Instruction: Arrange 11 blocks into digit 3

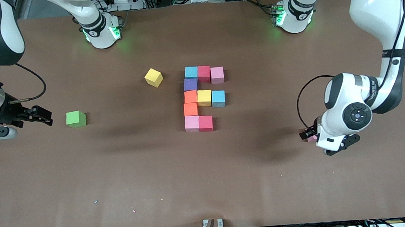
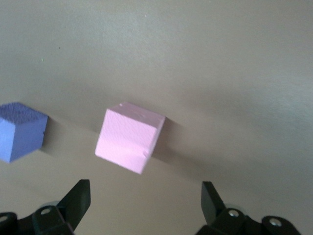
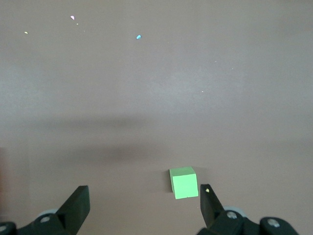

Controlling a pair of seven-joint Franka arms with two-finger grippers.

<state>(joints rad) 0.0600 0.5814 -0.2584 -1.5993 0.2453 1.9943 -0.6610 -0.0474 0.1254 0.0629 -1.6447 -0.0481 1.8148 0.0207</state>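
**Hovering over a loose pink cube, left claw spread**

Hanging low over the counter (image 1: 207, 184) toward the left arm's end, the left claw (image 2: 145, 190) has its two fingers spread wide and nothing pinched between them. In the left wrist view, a pink cube (image 2: 131, 143) sits on the counter just ahead of the fingertips, turned at an angle to them and touching neither. A blue-violet cube (image 2: 19, 131) rests near it, apart from it. From the front camera only a sliver of this pink cube (image 1: 312, 139) shows under the left claw (image 1: 306, 134); the arm covers the blue-violet one.

The loose pink cube lies well apart from the digit 3 figure (image 1: 203, 97), at about 4 o'clock from it. The figure sits mid-counter:
- Bar at 12 o'clock: light blue cube (image 1: 191, 72), red cube (image 1: 204, 73), second pink cube (image 1: 217, 74).
- Link: purple cube (image 1: 190, 84).
- Middle bar: orange cube (image 1: 190, 96), yellow cube (image 1: 204, 97), second light blue cube (image 1: 218, 98).
- Link: second orange cube (image 1: 190, 109).
- Bar at 6 o'clock: third pink cube (image 1: 191, 123) and second red cube (image 1: 205, 123), two cubes only.

A loose yellow cube (image 1: 153, 77) sits askew at about 10 o'clock from the figure, clear of it. A green cube (image 1: 76, 119) lies at 9 o'clock, well apart.

The right arm waits with the right claw (image 1: 44, 115) above the counter at its own end, beside the green cube. The right wrist view shows that claw (image 3: 143, 193) spread and holding nothing, the green cube (image 3: 183, 182) close to one fingertip.
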